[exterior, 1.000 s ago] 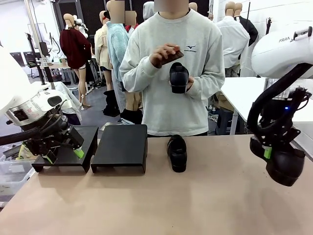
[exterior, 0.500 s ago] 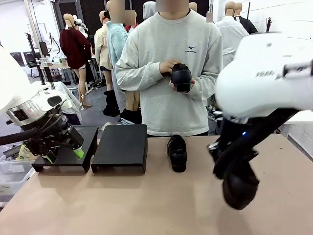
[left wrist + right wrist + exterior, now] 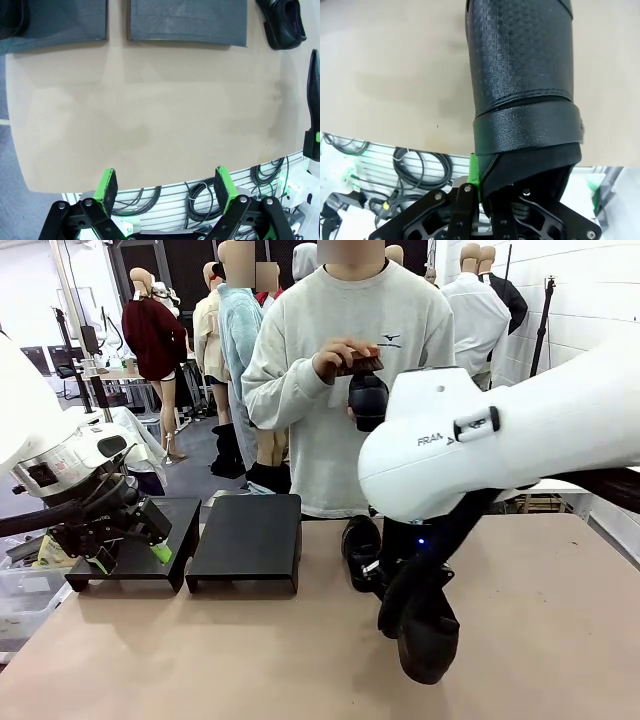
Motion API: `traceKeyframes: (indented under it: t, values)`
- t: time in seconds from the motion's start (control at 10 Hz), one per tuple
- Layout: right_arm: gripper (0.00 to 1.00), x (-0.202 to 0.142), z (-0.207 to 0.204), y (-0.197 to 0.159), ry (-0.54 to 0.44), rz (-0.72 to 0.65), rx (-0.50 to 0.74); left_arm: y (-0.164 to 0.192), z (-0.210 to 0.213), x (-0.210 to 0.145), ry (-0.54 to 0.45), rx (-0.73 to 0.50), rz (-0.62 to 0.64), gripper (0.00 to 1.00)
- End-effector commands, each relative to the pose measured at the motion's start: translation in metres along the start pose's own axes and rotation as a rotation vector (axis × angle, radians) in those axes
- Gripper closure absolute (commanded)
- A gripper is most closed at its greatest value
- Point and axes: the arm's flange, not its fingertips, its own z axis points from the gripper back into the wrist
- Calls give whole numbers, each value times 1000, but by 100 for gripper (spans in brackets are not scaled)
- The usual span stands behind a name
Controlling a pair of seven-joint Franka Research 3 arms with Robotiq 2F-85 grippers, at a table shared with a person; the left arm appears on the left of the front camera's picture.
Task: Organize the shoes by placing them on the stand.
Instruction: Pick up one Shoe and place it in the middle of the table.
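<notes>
While the table [image 3: 560, 640] carries both risers of the stand [image 3: 245, 535] side by side, the right gripper [image 3: 515, 170] clamps one shoe [image 3: 520, 75] above it — a second shoe [image 3: 362, 540] lies near the risers, a third shoe [image 3: 367, 400] in the person's hands [image 3: 335, 352] — and the left gripper [image 3: 165, 182] gapes wide.

My fingers [image 3: 474, 172] are clamped on a black, textured shoe [image 3: 520, 75] above the tan counter [image 3: 385, 65]; cables [image 3: 407, 160] hang beyond its edge.

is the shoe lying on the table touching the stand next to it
Apart. The left wrist view shows a strip of bare table between the shoe and the stand.
</notes>
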Motion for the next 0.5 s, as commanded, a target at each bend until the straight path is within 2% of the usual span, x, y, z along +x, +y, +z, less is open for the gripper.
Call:
traceKeyframes:
  t: [0.0,0.4]
  values:
    - [100,14,-5,25,7,-35,-82,0,-1,-1,-1,3,-2,0]
    - [100,22,-36,37,53,-41,-136,0,-1,-1,-1,3,-2,0]
